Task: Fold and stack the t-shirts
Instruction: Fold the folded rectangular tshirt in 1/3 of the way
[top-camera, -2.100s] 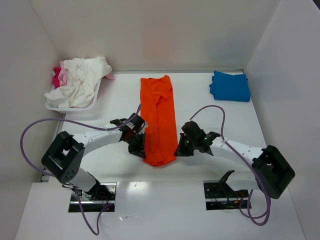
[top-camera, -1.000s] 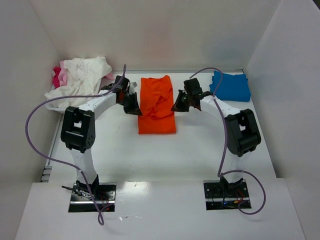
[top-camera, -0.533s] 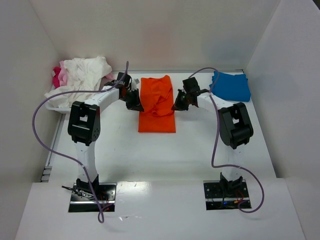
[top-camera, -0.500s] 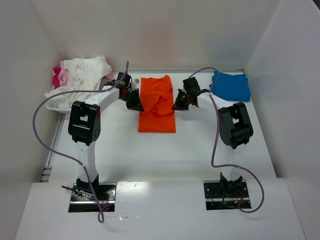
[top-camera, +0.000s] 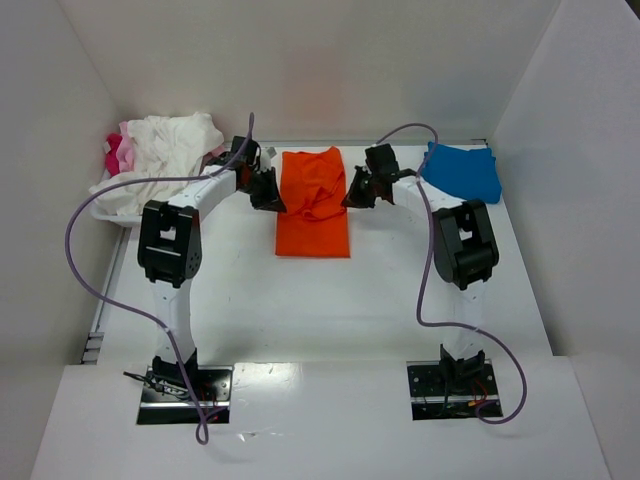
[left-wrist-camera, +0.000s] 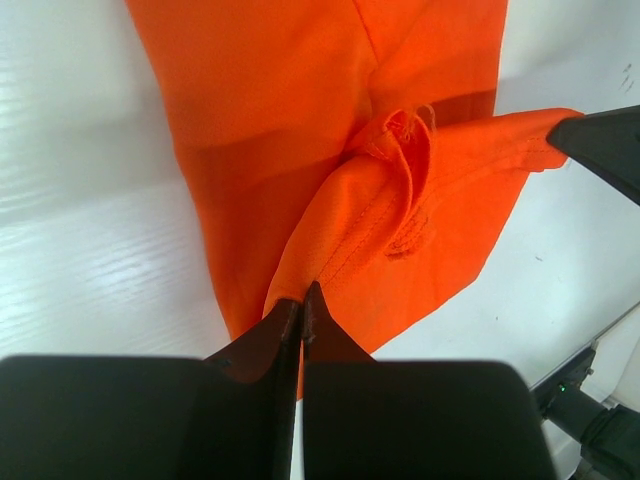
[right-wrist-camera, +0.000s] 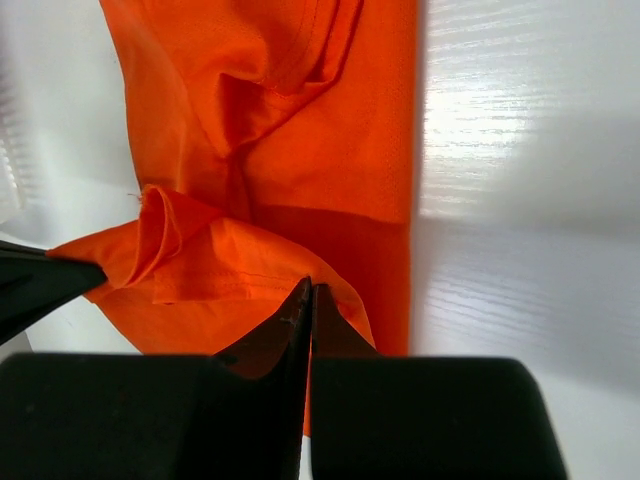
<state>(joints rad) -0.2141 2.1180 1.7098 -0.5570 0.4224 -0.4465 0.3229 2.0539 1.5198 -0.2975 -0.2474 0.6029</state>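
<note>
An orange t-shirt (top-camera: 313, 205) lies lengthwise at the table's far middle, its near end doubled back over itself. My left gripper (top-camera: 272, 196) is shut on the folded hem's left corner (left-wrist-camera: 300, 285). Across the shirt, my right gripper (top-camera: 352, 194) is shut on the hem's right corner (right-wrist-camera: 335, 290). Both hold the lifted hem (left-wrist-camera: 420, 180) above the lower layer (right-wrist-camera: 330, 150). A folded blue t-shirt (top-camera: 460, 171) rests at the far right. White (top-camera: 160, 160) and pink (top-camera: 115, 152) t-shirts are heaped at the far left.
The heap sits in a white tray (top-camera: 105, 213) against the left wall. White walls close the table on the left, back and right. Purple cables (top-camera: 100, 195) loop off both arms.
Both grippers carried the shirt's near end from close to the bases toward the back, folding it over itself. In the last half second they moved slightly farther back.
</note>
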